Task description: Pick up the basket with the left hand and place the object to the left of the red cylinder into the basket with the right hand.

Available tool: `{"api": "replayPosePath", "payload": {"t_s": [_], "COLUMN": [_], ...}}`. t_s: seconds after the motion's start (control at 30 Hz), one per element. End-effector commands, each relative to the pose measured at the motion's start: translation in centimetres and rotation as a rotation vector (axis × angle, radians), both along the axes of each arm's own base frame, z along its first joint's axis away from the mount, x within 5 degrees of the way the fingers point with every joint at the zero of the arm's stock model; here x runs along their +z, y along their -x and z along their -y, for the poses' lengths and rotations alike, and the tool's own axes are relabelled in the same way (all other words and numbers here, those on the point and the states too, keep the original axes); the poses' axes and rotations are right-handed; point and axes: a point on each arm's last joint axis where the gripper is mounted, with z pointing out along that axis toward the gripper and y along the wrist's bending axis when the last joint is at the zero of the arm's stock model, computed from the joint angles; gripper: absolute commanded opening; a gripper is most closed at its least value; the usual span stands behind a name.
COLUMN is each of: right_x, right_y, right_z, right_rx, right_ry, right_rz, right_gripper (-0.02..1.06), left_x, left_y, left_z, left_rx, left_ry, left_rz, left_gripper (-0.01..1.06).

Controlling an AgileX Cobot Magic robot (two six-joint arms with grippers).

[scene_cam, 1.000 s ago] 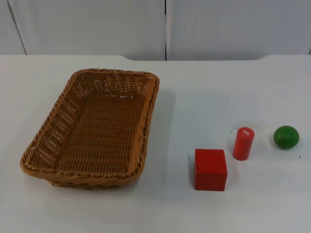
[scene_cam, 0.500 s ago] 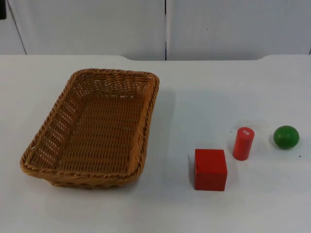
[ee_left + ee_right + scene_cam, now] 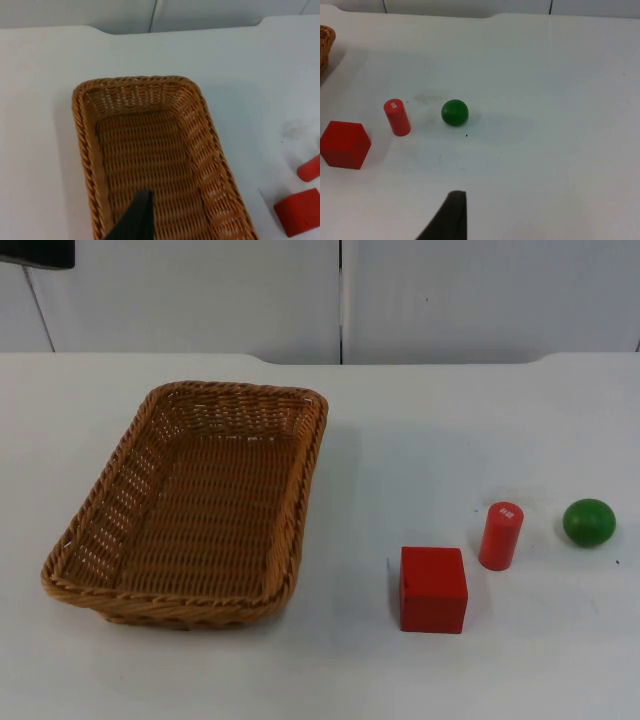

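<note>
Left gripper [image 3: 134, 220]: one black fingertip visible, hovering above the woven tan wicker basket [image 3: 190, 505]; whether its jaws are released or clenched cannot be told. Right gripper [image 3: 447, 215]: likewise one fingertip visible, jaw state cannot be told, held above bare white table top [image 3: 420, 420] well apart from the blocks; this arm appears to wait. Step in hand, as I judge it: the left arm's approach to the basket. A good grasp would take one long wicker wall squarely, fingers straddling the rim, so the basket lifts level. The basket sits flat, nothing in it. Beside the basket stands the red cube [image 3: 433, 588], just beside the upright red cylinder [image 3: 501, 535] on its basket side, so it is the piece to pick. Beyond the cylinder, farther from the basket, a green ball [image 3: 588, 522].
</note>
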Motion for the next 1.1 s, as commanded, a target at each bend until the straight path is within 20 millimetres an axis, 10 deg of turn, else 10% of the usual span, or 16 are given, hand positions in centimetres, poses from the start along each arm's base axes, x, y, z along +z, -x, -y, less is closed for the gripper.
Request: {"api": "replayPosePath", "payload": {"t_s": [0.0,0.5,1.07], "right_x": [0.1,0.1,0.1], "right_y": [0.0,0.0,0.0], "right_z": [0.0,0.0,0.0], "right_rx": [-0.009,-0.009,-0.009], "right_ry": [0.003,0.003,0.003], "right_rz": [0.012,0.012,0.012], "right_gripper": [1.05,1.05,1.05], "left_x": [0.4,-0.7,-8.0], "left_y": [-1.0,-5.4,-10.2], "left_z": [0.1,0.2,-0.1], "left_rx": [0.008,-0.018,-0.011], "left_ry": [0.014,0.0,-0.045], "left_rz": [0.012,-0.067,-0.262], "left_gripper": [1.05,1.05,1.05]}}
